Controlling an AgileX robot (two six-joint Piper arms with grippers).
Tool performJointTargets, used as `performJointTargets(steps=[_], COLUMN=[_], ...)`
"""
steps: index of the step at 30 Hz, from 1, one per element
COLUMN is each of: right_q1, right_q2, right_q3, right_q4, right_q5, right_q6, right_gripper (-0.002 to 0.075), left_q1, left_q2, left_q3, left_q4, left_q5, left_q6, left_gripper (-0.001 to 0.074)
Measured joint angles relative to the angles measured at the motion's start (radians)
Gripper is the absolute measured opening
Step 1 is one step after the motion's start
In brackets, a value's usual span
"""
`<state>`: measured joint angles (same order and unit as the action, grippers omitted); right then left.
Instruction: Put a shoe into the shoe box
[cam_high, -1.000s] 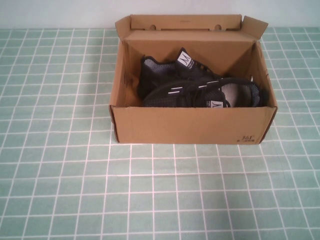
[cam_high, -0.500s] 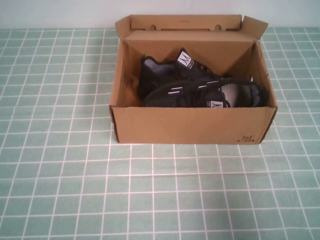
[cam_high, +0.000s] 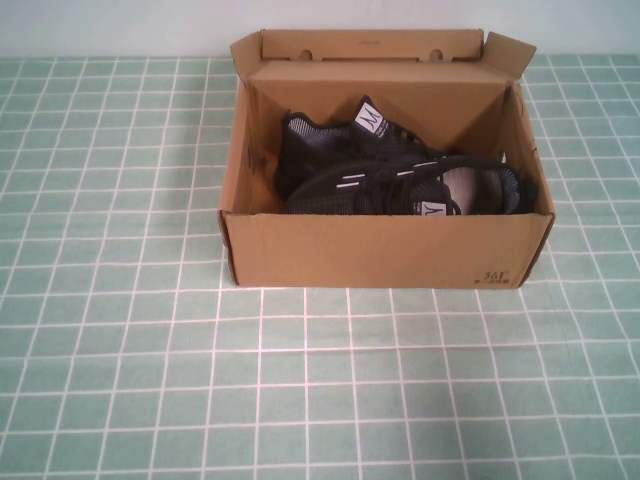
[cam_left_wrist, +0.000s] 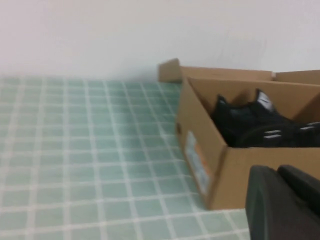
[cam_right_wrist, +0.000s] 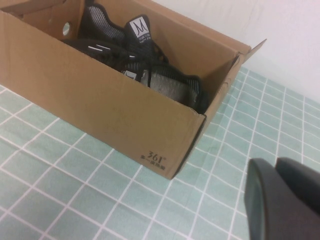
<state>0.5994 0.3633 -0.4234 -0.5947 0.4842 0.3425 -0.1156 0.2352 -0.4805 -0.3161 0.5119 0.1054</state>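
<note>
The brown shoe box (cam_high: 380, 250) stands open at the back middle of the table, its flap lid folded up behind it. Inside, along the front wall, lies the shoe (cam_high: 390, 188), black with white dash stripes and a small white tongue label. In the left wrist view the shoe (cam_left_wrist: 274, 135) shows over the box wall (cam_left_wrist: 235, 170); in the right wrist view the shoe (cam_right_wrist: 165, 82) lies in the box (cam_right_wrist: 90, 105). My left gripper (cam_left_wrist: 278, 171) is shut and empty, off the box's left side. My right gripper (cam_right_wrist: 276, 165) is shut and empty, off the front right corner. Neither arm appears in the high view.
A twin black sneaker (cam_high: 335, 140) with a larger white tongue tab lies behind the shoe in the box. The table is covered in a green tiled cloth (cam_high: 320, 390). A pale wall runs behind the box.
</note>
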Motion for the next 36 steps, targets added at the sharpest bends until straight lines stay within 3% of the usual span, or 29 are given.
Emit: performJointTargets(steps=[9,15,27,36], right_q1=[0.0,0.0,0.0,0.0], right_q2=[0.0,0.0,0.0,0.0], right_q3=[0.0,0.0,0.0,0.0], right_q4=[0.0,0.0,-0.002,-0.004], right_q5=[0.0,0.0,0.002,0.002], right_q6=[0.001,0.002,0.002,0.002], right_gripper=[0.0009,0.0009,0.0009,0.0009], left_q1=[0.0,0.0,-0.021,-0.021], left_q2=[-0.132,-0.243,-0.248,-0.248], left_q3=[0.032,0.199,0.501,0.507], left_q4=[0.212,0.254,0.358,0.343], left_q5=[-0.007,-0.06,-0.267,-0.148], left_q6=[0.001,-0.002,-0.105,-0.14], left_gripper=[-0.0004,-0.0004,-0.0003,-0.0004])
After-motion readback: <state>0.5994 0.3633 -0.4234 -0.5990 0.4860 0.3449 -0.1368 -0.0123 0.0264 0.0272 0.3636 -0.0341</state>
